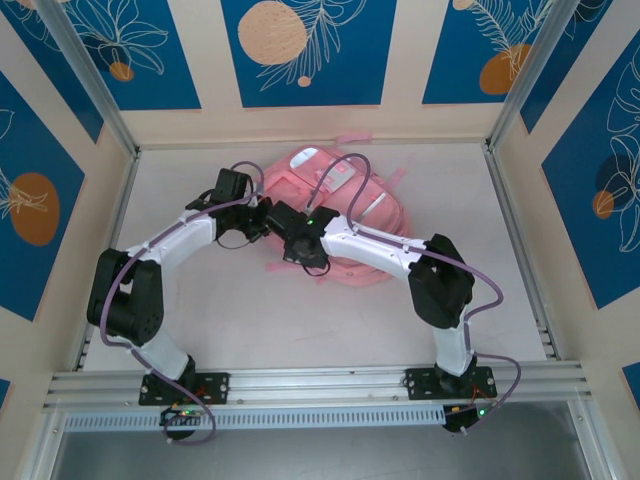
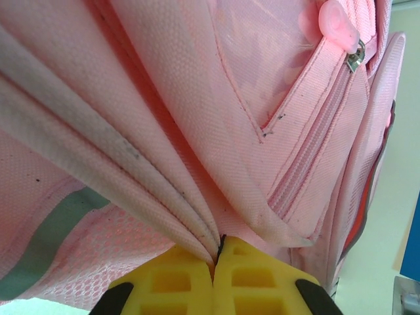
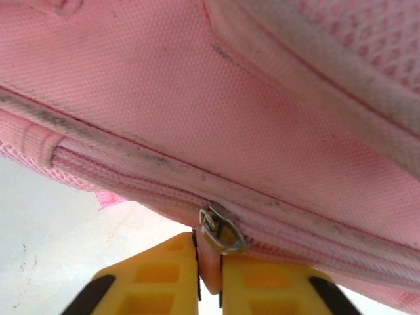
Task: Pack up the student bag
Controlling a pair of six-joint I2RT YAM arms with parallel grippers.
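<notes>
**Near edge.** Metal rail, one, running the width of the table. Two arm bases are bolted to it, each with a small green light.

**Arms.** Two, white and black.
- The left arm bends inward from the left.
- The right arm bends inward from the right.
- One purple cable loops along each arm.
- Both wrists meet at the near-left side of the bag.

**Left gripper**. Two yellow fingers pressed together, pinching a gathered fold of pink fabric. The folds fan out from the pinch point.

**Right gripper**. Two yellow fingers closed to a thin gap, clamping the pull tab. This is one pink strip hanging from a metal zipper slider.

**Student bag**.
- One pink backpack, lying flat on the table just beyond the middle, right of centre, partly under the two wrists.
- Its far end carries a white patch.
- In the left wrist view: woven pink cloth, one stitched pocket seam, and one zipper line ending in a rounded pink puller on a metal clip.
- Also there: a mesh panel with one grey-green stripe.
- In the right wrist view: one zipper line with grey smudging along its seam.

**Far.** Cream walls on three sides. They carry blue panels printed with white leaf outlines and peach or orange discs.
</notes>
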